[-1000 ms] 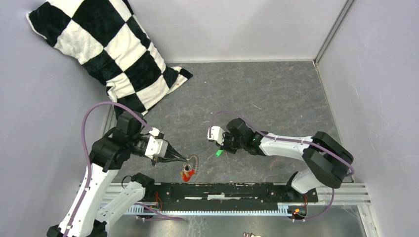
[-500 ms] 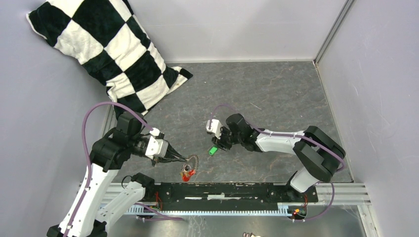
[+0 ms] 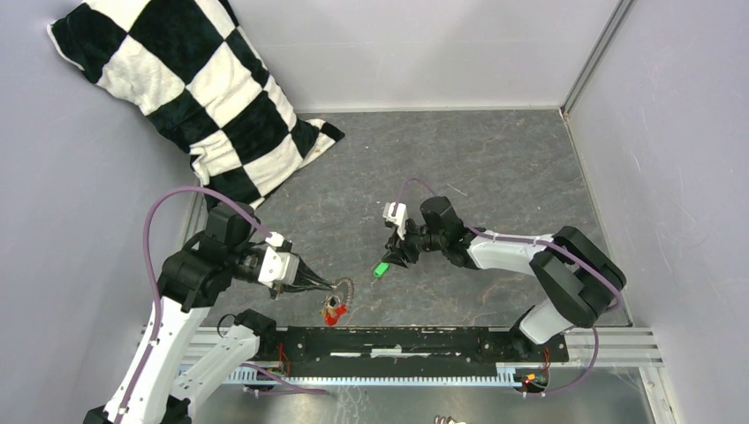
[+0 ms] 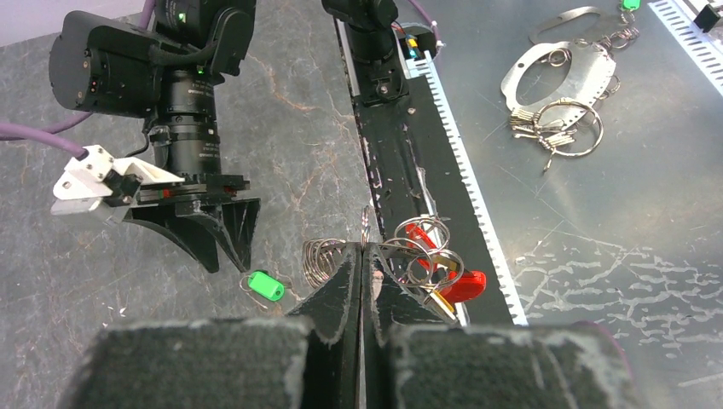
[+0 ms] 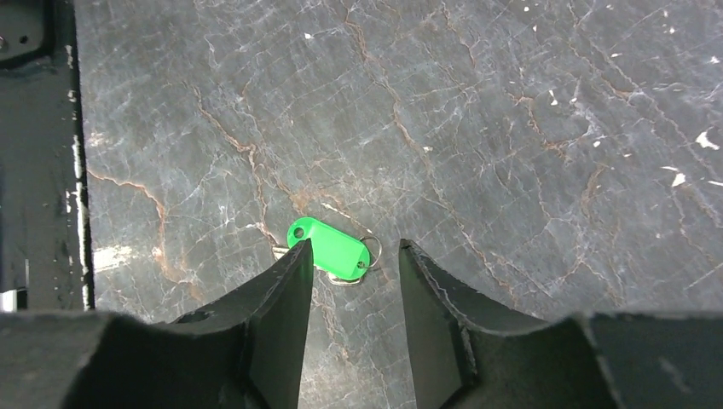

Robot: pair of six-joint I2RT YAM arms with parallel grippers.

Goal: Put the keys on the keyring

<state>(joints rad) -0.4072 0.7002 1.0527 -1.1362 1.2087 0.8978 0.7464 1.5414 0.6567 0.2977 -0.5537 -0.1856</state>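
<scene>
No text, label, brand, number or sign was legible in any view; the green key (image 5: 332,247) showed a blank plastic head.

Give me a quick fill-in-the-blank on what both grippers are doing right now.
1. The left gripper is shut on the ____.
2. The right gripper has its jaws ____.
3. The key lying on the table under the right gripper has a ____ head.
Missing words: keyring; open; green.
</scene>
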